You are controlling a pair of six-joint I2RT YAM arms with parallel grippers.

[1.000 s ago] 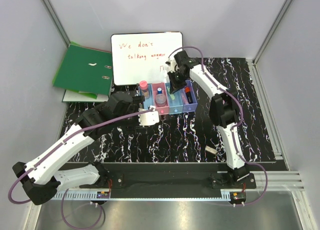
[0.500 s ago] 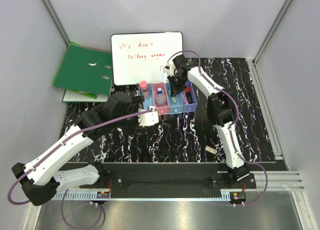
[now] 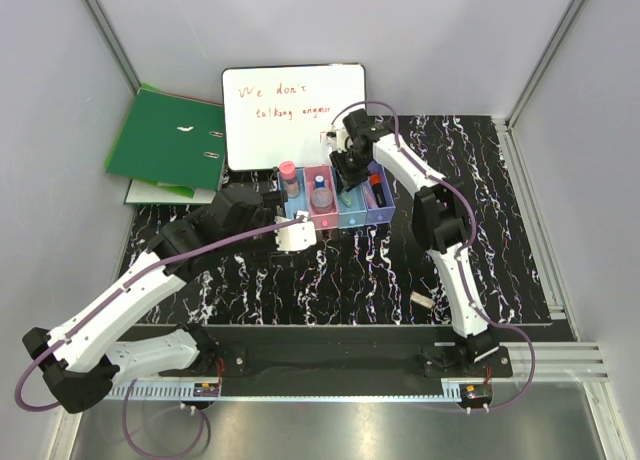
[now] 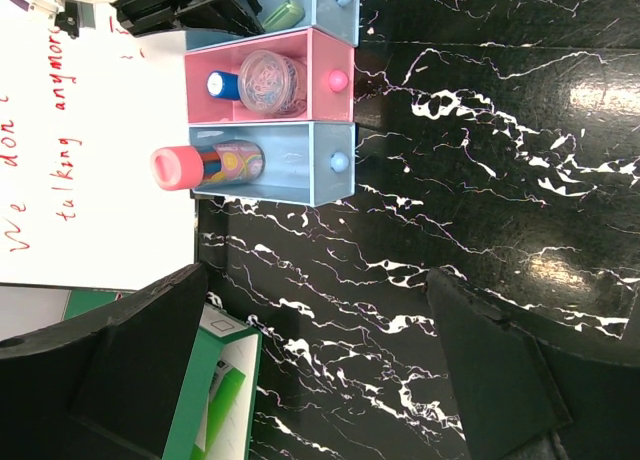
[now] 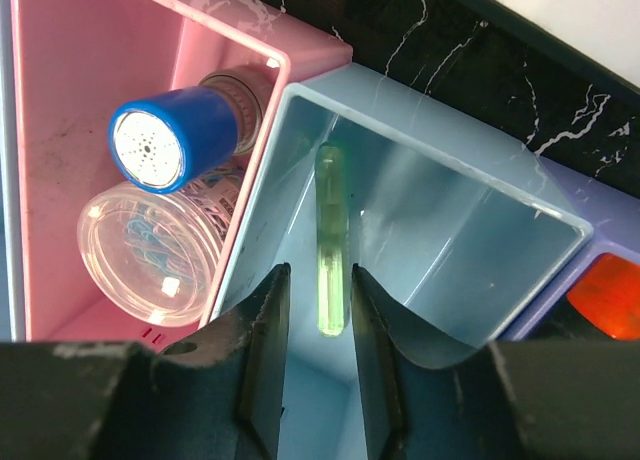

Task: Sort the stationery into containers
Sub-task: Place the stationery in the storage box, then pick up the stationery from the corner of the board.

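The containers (image 3: 385, 216) are a row of four joined bins near the whiteboard. The pink-capped cylinder (image 3: 288, 172) (image 4: 205, 165) stands in the first light blue bin (image 4: 300, 185). The blue-capped tube (image 5: 165, 140) and clear round pot (image 5: 150, 255) lie in the pink bin. The green stick (image 5: 330, 210) leans inside the third, light blue bin (image 5: 480, 230). My right gripper (image 3: 347, 180) (image 5: 319, 271) reaches into that bin, narrowly open around the stick's near end. The red-and-black marker (image 3: 376, 190) is in the purple bin. My left gripper (image 3: 278, 220) (image 4: 320, 350) is wide open and empty beside the bins.
A whiteboard (image 3: 290, 115) with red writing stands behind the bins. A green ring binder (image 3: 165, 140) lies at the back left. A small pale bar (image 3: 422, 300) lies on the black marbled table (image 3: 360, 270) by the right arm's base.
My right gripper has moved left and down into the third bin with the green stick. The left arm has not moved.
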